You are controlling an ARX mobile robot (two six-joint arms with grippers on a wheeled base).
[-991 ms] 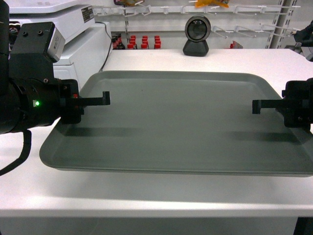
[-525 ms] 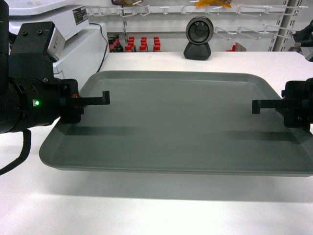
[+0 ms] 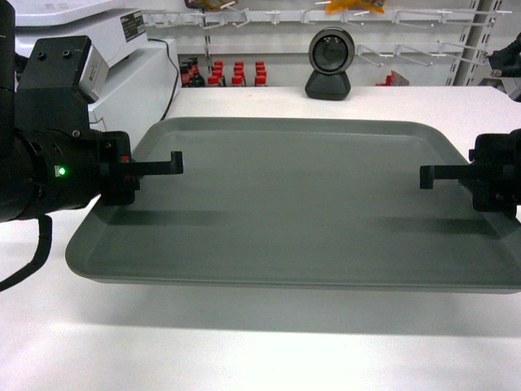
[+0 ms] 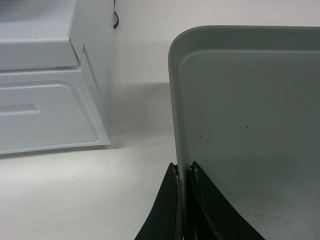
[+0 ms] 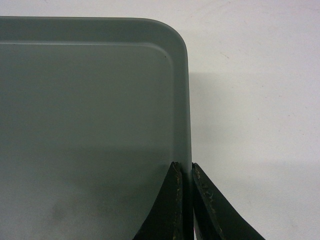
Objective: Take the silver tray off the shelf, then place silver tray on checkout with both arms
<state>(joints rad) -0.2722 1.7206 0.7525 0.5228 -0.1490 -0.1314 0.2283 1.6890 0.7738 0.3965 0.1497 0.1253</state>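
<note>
The silver tray [image 3: 301, 204] has barely shifted over the checkout [image 3: 244, 350], both end effectors still clamping its rims.

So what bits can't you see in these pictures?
- Head view: the silver tray's right near corner is cut off by the picture edge, and the right claw's arm too.
- Head view: whether the tray touches the checkout or hangs above it; the tray hides its own underside.
- Wrist views: the left claw and right claw show only fingertips; the bottom edge cuts them.
</note>
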